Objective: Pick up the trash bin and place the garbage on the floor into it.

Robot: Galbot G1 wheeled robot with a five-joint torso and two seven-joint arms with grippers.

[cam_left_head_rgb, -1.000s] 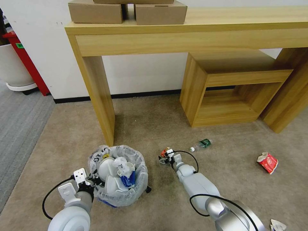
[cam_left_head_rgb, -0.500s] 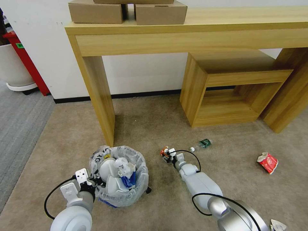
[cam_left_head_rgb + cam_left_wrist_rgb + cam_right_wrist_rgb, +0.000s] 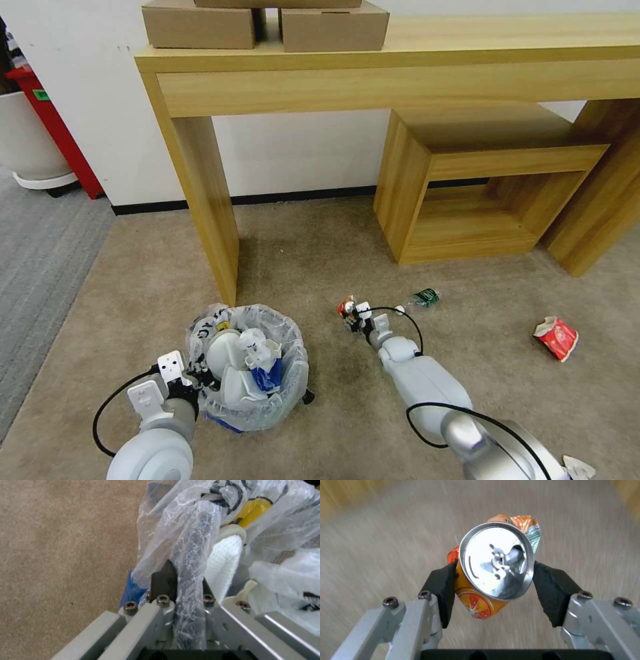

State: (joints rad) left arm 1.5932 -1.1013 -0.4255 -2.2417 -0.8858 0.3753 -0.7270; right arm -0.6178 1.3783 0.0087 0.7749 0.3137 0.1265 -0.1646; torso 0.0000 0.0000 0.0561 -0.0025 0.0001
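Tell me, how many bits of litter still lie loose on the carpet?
3: a green-labelled bottle beside the right arm, a red packet farther right, a white scrap at the lower right corner. More may lie hidden.

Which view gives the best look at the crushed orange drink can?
Right wrist view: the crushed orange drink can sits large, silver top facing the camera, clamped in the right gripper. Head view shows it small. Left wrist view shows the lined trash bin.

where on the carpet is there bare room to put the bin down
Bare carpet lies left of the table leg, up to the grey carpet. The right side is crowded: the right gripper holding an orange can, a green-labelled bottle and a red packet.
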